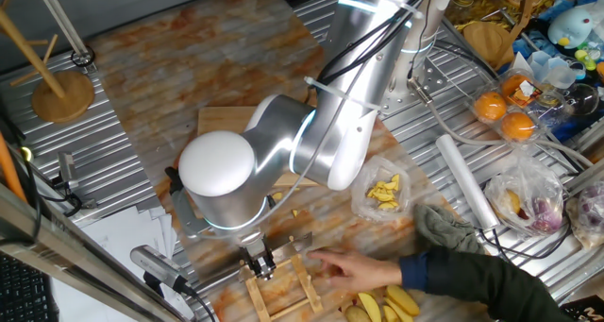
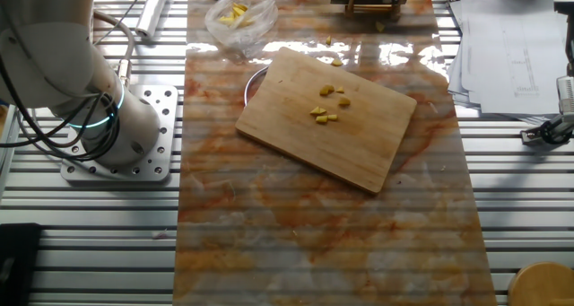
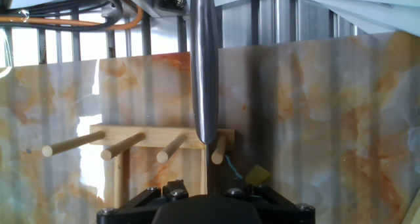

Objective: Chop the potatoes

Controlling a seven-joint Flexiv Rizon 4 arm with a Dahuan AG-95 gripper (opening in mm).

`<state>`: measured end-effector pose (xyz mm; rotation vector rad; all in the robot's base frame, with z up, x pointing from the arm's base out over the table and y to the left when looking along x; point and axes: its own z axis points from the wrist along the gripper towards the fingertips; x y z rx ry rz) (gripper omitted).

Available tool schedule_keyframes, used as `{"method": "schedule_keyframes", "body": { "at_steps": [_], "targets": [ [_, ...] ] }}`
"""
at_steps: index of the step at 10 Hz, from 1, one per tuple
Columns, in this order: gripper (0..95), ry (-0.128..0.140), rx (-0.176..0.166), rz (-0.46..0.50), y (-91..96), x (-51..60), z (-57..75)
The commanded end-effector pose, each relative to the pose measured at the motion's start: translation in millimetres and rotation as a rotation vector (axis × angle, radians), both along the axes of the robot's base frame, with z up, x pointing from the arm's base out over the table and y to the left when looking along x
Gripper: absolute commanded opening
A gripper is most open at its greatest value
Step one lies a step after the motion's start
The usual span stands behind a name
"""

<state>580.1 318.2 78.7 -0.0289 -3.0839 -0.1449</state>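
Beside rack point(image 1: 283, 286), human hand point(image 1: 342, 263).

You saw the potatoes point(image 2: 328, 105) already cut into small yellow irregular chunks, lying loosely clustered on the wooden cutting board point(image 2: 305, 149) near its middle, with a couple of stray bits beyond its far edge.

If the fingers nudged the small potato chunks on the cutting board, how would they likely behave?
The potato chunks are small and irregular, so they would probably tumble and scatter rather than roll. Freshly cut, they may stick to the wooden cutting board. They look light and hard to pinch one by one.
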Motion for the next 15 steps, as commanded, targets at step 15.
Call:
{"method": "schedule_keyframes", "body": {
  "at_steps": [15],
  "targets": [
    [0.0,0.096,-0.040,0.112,-175.7,-148.6,81.5]
  ]
}}
